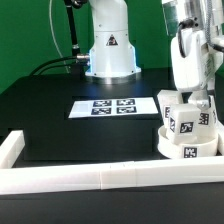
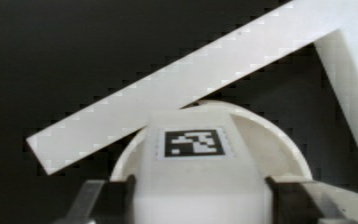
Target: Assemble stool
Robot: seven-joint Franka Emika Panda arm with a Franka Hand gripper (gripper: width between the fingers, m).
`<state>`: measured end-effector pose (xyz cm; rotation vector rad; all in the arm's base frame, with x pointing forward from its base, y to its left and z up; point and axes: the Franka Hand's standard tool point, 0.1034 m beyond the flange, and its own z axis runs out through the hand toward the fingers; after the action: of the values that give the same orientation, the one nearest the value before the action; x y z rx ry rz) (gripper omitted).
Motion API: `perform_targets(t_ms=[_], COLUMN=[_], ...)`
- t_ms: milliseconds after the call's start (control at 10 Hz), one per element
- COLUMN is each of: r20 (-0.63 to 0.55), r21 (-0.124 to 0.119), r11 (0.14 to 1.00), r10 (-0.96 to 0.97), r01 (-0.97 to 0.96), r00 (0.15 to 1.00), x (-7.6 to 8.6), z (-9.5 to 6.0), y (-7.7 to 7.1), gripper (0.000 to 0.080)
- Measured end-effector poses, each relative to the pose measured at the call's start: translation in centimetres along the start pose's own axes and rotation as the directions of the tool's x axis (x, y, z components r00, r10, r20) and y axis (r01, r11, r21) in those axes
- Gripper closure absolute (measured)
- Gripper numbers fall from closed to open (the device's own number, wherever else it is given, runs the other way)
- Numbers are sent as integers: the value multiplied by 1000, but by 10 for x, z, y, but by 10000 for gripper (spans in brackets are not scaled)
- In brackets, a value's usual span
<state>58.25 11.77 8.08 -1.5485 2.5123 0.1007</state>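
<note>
Closest to the camera in the exterior view there's a long white border rail (image 1: pixel 70 178) running across the front edge of the black surface (image 1: pixel 60 125), with a short corner piece turning back on the exterior view's left.

Right behind it, on the exterior view's right, sits the round white plastic disc seat (image 1: pixel 187 152) of the stool, lying flat with a square black-and-white tag on its outer wall facing the camera. It looks pushed up against or just beside the rail; can't tell if they actually touch.

Three short white rectangular tagged legs are up on the seat. One stands on the left part (image 1: pixel 170 105), roughly upright. Another leg (image 1: pixel 190 122) is the one in the gripper (image 1: pixel 200 100), long axis close to vertical with a slight tilt, lower end down at the seat, tag facing the camera.

The wrist view shows the grip nicely: the two fingers (image 2: pixel 101 200) sit on either side of a rounded white tagged leg (image 2: pixel 202 165), narrowly spread and pressed on its sides, so it's clamped on that leg, not let go. The rail (image 2: pixel 194 85) cuts diagonally behind it.

Further back, mid-surface, is the marker board (image 1: pixel 112 106), flat, well apart from the seat. Behind that stands the robot's white base (image 1: pixel 110 45), against a green backdrop (image 1: pixel 30 30).
</note>
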Motion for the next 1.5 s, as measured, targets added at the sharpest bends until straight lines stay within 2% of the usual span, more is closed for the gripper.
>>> perform_targets(t_ms=[100, 200, 300, 400, 500, 800, 900, 1100, 1200, 1400, 1500], r20=[3, 10, 23, 43, 53, 38, 29, 49, 62, 69, 71], r21=[2, 8, 16, 32, 45, 49, 44, -45, -33, -27, -22], r11=[999, 998, 996, 995, 988, 938, 886, 666, 515, 420, 334], r10=[-52, -62, -87, -100, -149, -344, -463, -743, -855, -905, -940], r01=[52, 62, 86, 99, 146, 342, 462, 744, 857, 907, 942], r00=[999, 998, 996, 994, 987, 938, 886, 668, 516, 421, 334], x=[-1, -4, -12, -22, -26, -24, -23, -30, -36, -45, -42], z=[-2, -7, -18, -34, -46, -41, -39, -34, -39, -41, -40], y=[0, -1, -1, 0, 1, 2, 3, 10, 6, 11, 9], gripper=[464, 252, 252, 165, 165, 151, 151, 151, 151, 151, 151])
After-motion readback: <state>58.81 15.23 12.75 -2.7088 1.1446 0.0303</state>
